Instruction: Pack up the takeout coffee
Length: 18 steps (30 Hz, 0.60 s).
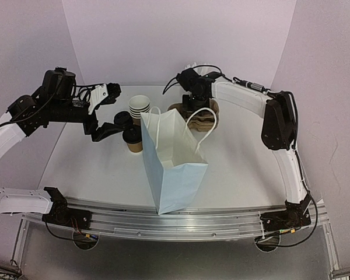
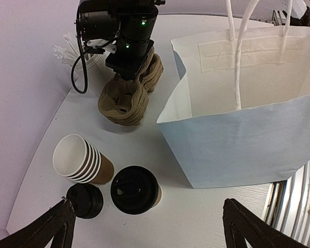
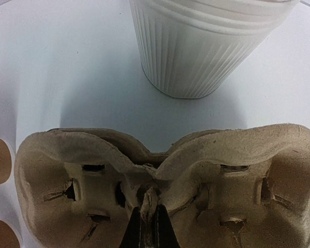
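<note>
The takeout coffee (image 2: 135, 189) is a brown paper cup with a black lid, standing upright on the table just left of the pale blue paper bag (image 2: 248, 129). From above, the takeout coffee (image 1: 132, 140) sits at the bag (image 1: 176, 166)'s left edge. My left gripper (image 2: 147, 227) hovers open to the left of the cup, with nothing between its fingers. My right gripper (image 3: 149, 230) is shut on the middle ridge of the top brown pulp cup carrier (image 3: 165, 175), behind the bag. In the top view the right gripper (image 1: 198, 106) points down onto the carrier stack (image 1: 209, 119).
A nested stack of brown cups (image 2: 80, 161) stands upright beside a pile of loose black lids (image 2: 84, 200), behind the coffee. A white ribbed cup (image 3: 201, 46) stands beyond the carriers. The bag stands open with its rope handles (image 2: 237, 46) up.
</note>
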Tool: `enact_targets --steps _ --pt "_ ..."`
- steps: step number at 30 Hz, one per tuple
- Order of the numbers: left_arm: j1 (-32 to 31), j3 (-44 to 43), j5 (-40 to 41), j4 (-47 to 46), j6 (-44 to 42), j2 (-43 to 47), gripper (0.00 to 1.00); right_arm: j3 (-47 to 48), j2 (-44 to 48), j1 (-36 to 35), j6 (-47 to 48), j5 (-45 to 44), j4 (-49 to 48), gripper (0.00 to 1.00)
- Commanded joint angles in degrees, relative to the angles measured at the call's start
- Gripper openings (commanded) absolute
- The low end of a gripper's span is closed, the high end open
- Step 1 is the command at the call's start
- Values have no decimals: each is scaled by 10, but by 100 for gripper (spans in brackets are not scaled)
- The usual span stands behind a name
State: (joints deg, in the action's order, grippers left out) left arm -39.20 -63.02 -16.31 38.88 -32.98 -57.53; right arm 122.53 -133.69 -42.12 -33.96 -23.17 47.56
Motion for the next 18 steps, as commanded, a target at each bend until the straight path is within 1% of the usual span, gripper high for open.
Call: enact_targets --steps 1,13,15,18 --pt "3 -15 -7 -27 13 10 99 32 42 -2 12 -15 21 0" --pt "3 -15 -22 -44 42 18 99 28 96 -2 32 6 24 0" --pt "3 -15 -22 -53 57 19 99 33 107 -2 45 7 24 0" --pt "4 -23 -9 -71 100 13 98 51 128 -1 100 22 23 0"
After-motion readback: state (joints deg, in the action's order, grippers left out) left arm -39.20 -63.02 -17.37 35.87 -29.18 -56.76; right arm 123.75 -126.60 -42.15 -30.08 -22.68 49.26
